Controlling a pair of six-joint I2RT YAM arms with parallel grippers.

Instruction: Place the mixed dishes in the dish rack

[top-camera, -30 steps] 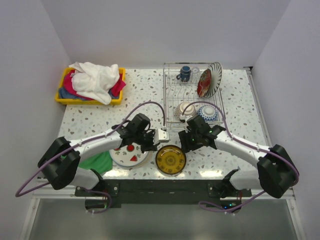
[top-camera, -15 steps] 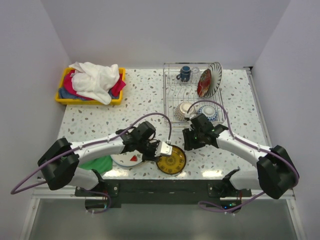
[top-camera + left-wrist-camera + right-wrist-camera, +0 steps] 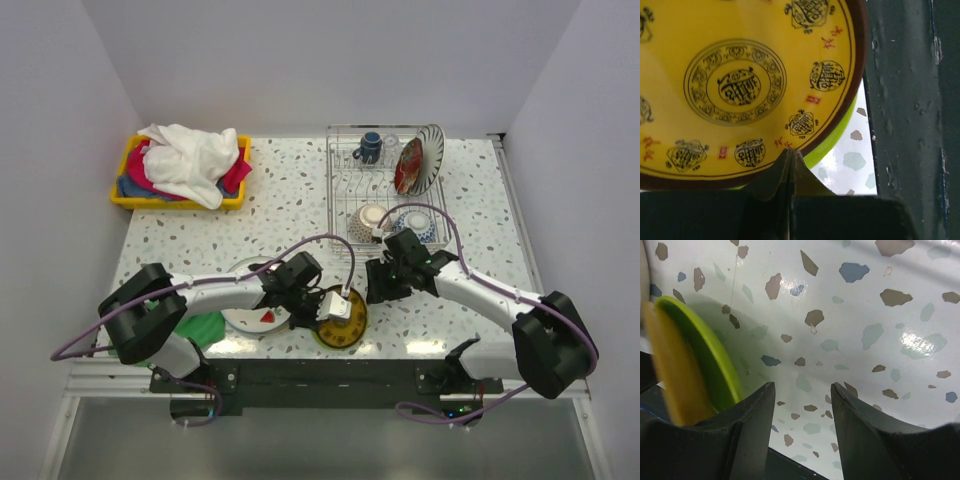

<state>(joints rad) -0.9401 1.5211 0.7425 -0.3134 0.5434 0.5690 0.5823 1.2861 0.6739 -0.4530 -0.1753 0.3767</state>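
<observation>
— Slid toward the table's front edge, the left gripper (image 3: 790, 156): fingers pressed together, tips at the rim of the glossy round yellow plate (image 3: 735, 85)
— And the right gripper (image 3: 802, 386)?
— Fingers apart over speckled table (image 3: 865, 315), plate just left; wire rack (image 3: 340, 200) beyond

Top cam sits high behind the arms, looking down on the whole table (image 3: 290, 200). L wrist cam v. close over yellow plate (image 3: 735, 85); R wrist cam low, prob. shares its rim.
</observation>
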